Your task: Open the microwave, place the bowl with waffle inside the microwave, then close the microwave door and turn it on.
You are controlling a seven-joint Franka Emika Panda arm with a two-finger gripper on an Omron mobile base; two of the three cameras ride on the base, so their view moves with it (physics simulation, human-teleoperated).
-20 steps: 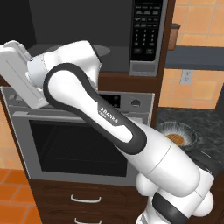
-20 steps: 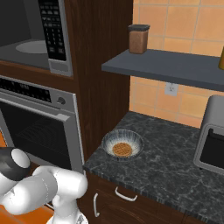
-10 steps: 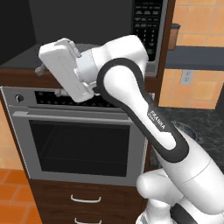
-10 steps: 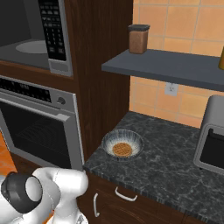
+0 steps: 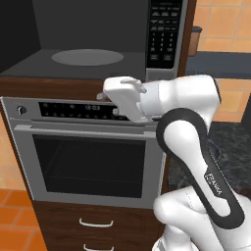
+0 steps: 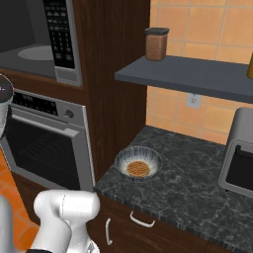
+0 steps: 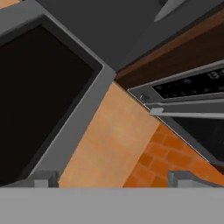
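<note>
The microwave stands open, with its grey inside, round turntable and black keypad in view. Its dark glass microwave door is swung out to the left. My gripper is open and holds nothing. It hangs in front of the oven's control panel, below the microwave's opening, as my gripper shows in the left base view. The striped bowl sits on the dark stone counter to the right of the oven cabinet, with the orange-brown waffle in it, well apart from the gripper.
A silver oven with a bar handle sits under the microwave, with drawers below. On the counter a toaster oven stands at the right. A shelf above carries a brown jar.
The arm has swung to the right and down, from the left edge near the open door to a spot before the oven's control panel. The jaws stayed open; the bowl has not moved.
</note>
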